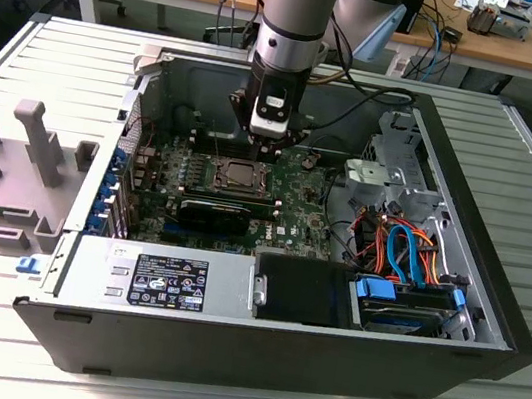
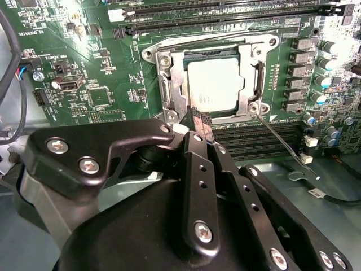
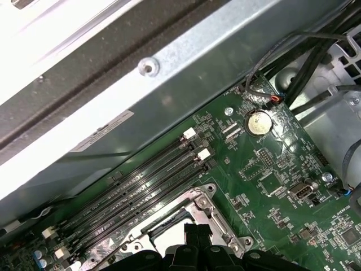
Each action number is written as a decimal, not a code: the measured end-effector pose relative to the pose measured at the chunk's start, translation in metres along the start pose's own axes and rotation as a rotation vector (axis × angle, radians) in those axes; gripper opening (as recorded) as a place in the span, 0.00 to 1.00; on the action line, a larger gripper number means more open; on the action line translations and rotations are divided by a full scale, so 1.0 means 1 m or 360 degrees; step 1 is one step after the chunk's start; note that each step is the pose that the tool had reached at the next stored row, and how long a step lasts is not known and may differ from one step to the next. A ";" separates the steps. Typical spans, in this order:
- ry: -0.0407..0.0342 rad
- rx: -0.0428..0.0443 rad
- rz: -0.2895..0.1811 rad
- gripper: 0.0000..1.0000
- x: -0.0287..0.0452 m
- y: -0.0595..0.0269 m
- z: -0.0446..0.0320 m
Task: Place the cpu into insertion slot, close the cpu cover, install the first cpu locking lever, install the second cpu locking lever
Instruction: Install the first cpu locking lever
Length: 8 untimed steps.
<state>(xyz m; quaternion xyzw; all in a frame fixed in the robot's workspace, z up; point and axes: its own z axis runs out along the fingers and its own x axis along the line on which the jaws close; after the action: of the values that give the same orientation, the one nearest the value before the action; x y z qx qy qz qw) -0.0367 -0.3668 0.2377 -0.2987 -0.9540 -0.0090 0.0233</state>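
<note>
Pincer [image 2: 198, 117] pressed together, empty, at cover [image 2: 171, 84] edge; cpu [image 2: 213, 84] just beyond, seated under it. Beside tips, lever [image 2: 280, 140] seemingly unlatched: could slip off, let it spring, gouge board [image 2: 115, 62].

We've got the exterior view sitting high and a fair way back, angled down into the open computer case [image 1: 221, 354], so the whole box fits in. The second wrist view rides right behind the gripper [image 2: 201, 119] and looks close over it at the cpu cover [image 2: 172, 79] on the motherboard [image 2: 101, 96]. The first wrist view is just as close, facing across the memory slots [image 3: 141, 186] to the case wall [image 3: 225, 62]. Both wrist views share that cover and the slots beside it.
</note>
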 end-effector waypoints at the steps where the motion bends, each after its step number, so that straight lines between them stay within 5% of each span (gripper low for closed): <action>1: 0.0001 -0.0002 -0.0004 0.11 0.0000 0.0000 0.0000; 8: 0.0006 -0.0007 -0.0019 0.11 0.0000 0.0000 0.0000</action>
<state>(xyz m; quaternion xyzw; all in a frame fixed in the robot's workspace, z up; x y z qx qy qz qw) -0.0367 -0.3668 0.2376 -0.2930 -0.9557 -0.0117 0.0243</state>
